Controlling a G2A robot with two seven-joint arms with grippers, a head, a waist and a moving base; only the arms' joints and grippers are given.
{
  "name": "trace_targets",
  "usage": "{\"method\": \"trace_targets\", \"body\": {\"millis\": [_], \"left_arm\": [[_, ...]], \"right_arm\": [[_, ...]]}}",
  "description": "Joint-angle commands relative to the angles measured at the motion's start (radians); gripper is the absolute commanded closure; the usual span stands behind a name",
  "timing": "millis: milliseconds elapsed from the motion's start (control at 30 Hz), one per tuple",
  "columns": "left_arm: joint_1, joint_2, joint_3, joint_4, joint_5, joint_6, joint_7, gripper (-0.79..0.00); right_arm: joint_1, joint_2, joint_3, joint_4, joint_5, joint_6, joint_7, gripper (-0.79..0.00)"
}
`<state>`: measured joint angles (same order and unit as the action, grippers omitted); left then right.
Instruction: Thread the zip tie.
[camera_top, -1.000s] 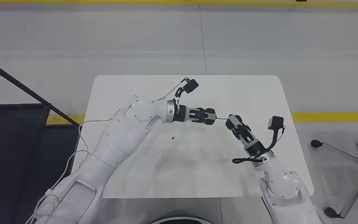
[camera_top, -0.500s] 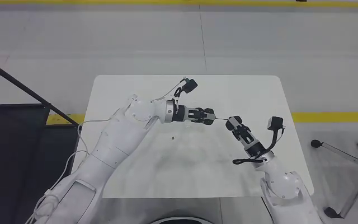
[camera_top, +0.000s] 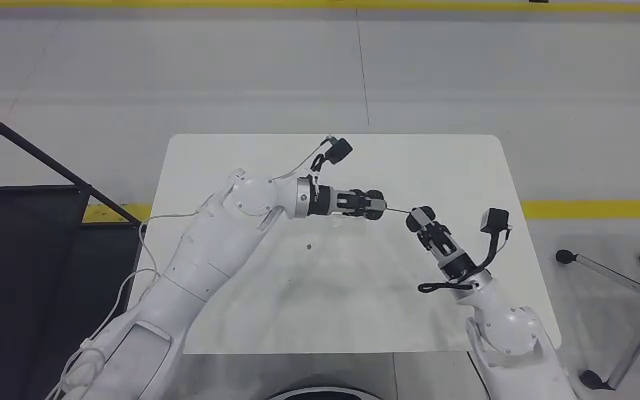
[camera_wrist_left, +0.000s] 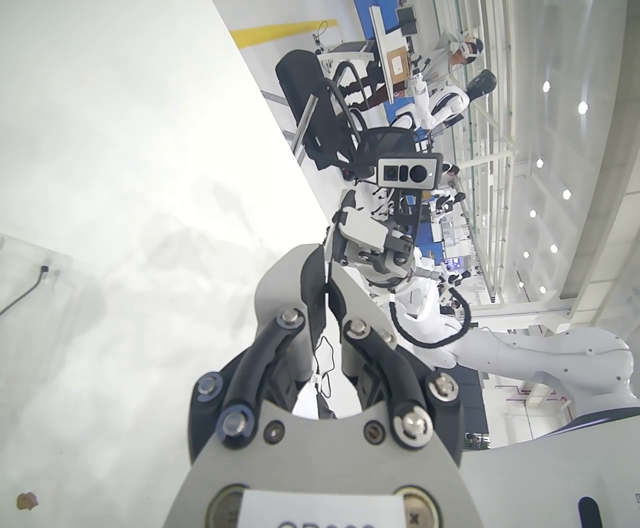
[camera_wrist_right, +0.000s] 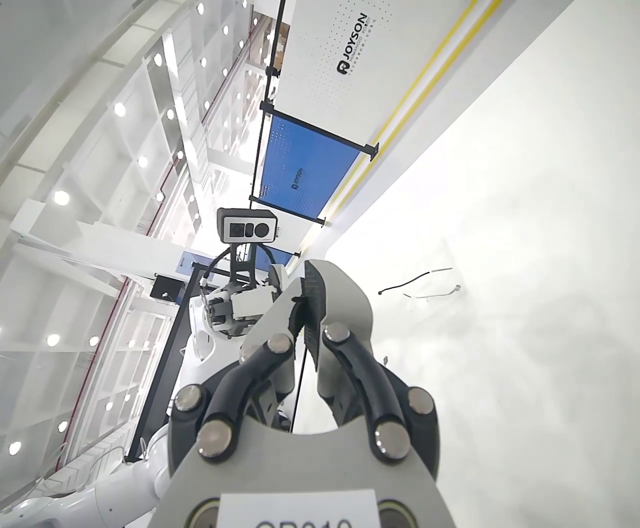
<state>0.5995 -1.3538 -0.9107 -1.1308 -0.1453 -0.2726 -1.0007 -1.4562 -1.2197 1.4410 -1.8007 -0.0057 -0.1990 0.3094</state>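
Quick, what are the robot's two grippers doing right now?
Left gripper: closed on the zip tie.
Right gripper: closed on the zip tie's other end.

left claw (camera_top: 382, 208) closed, right claw (camera_top: 413, 215) closed

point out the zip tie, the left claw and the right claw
zip tie (camera_top: 397, 210), top view, middle of the thin strap showing between the two claws
left claw (camera_wrist_left: 326, 272), left wrist view, midway between its fingertips
right claw (camera_wrist_right: 305, 297), right wrist view, midway between its fingertips
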Motion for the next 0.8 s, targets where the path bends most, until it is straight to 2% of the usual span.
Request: {"method": "trace_targets", "body": {"millis": [0,267,400,767], "left_arm": [[0.004,-0.001,-0.008,-0.003,0.006,-0.005,0.050,-0.785],[0.052,-0.004,-0.025,-0.077,0.108,0.009,0.323,-0.785],[0.092,-0.008,-0.021,-0.138,0.172,0.017,0.461,-0.785],[0.095,-0.008,-0.021,-0.142,0.172,0.017,0.466,-0.785]], "right_arm": [[-0.002,-0.002,0.001,-0.004,0.009,0.009,-0.024,0.000],[-0.008,-0.018,-0.018,-0.028,0.047,0.067,-0.216,0.000],[0.000,-0.024,-0.033,-0.039,0.052,0.083,-0.256,0.000],[0.003,-0.025,-0.032,-0.043,0.061,0.081,-0.248,0.000]]}}
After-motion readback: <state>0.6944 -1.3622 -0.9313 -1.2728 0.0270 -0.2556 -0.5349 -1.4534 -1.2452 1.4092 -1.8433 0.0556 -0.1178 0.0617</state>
